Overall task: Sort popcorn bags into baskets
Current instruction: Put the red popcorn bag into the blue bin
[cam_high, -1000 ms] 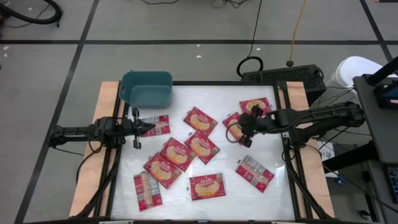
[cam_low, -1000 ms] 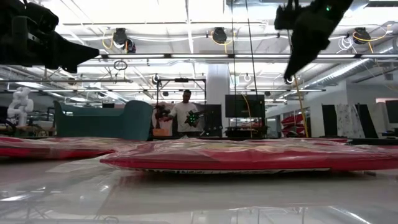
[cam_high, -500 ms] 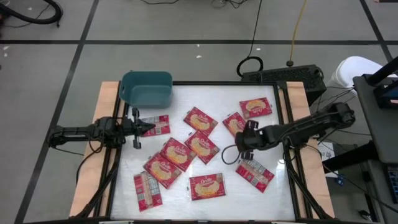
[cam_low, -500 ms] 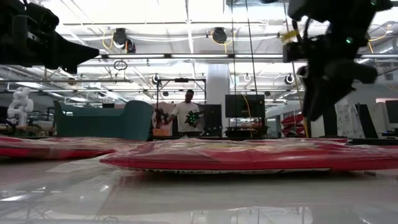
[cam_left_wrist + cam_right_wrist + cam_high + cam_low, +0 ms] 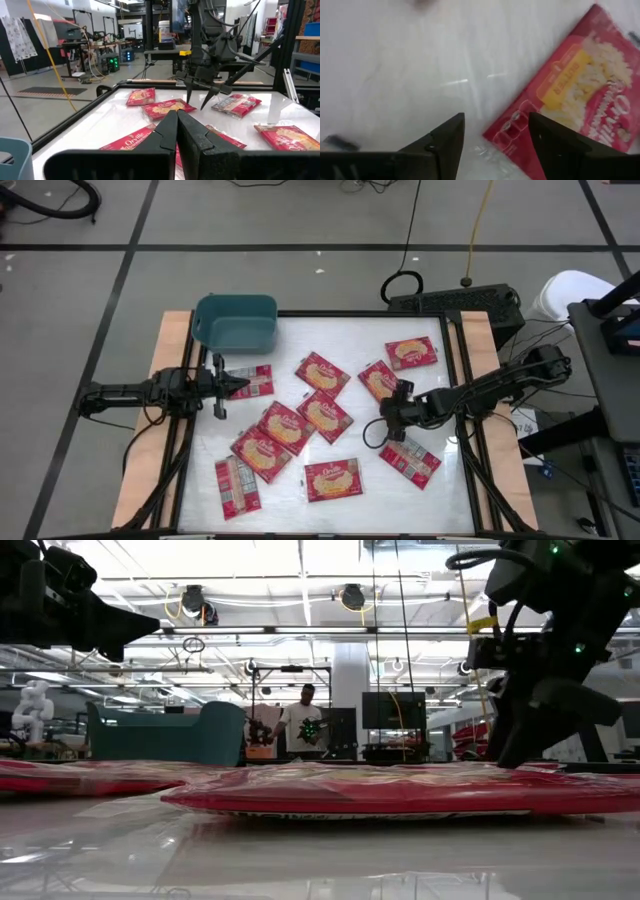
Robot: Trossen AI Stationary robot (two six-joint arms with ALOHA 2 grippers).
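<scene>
Several red popcorn bags lie flat across the white table, among them one (image 5: 378,378) right of centre and one grey-backed (image 5: 410,457) nearer the front. The teal basket (image 5: 236,322) stands at the far left corner. My right gripper (image 5: 385,422) is open and points down low over the table between those two bags; in the right wrist view a corner of a face-up bag (image 5: 570,95) lies between its spread fingers (image 5: 496,134). My left gripper (image 5: 230,385) hovers shut at the left edge, above another bag (image 5: 256,380).
More bags lie mid-table (image 5: 325,413) and along the front (image 5: 333,478). A raised black frame (image 5: 458,380) borders the table. A person (image 5: 300,725) stands in the room far behind the table.
My right gripper has swung from over the far right bags toward the near edge and come down close to the table, and its fingers have spread apart. The bags have stayed where they were.
</scene>
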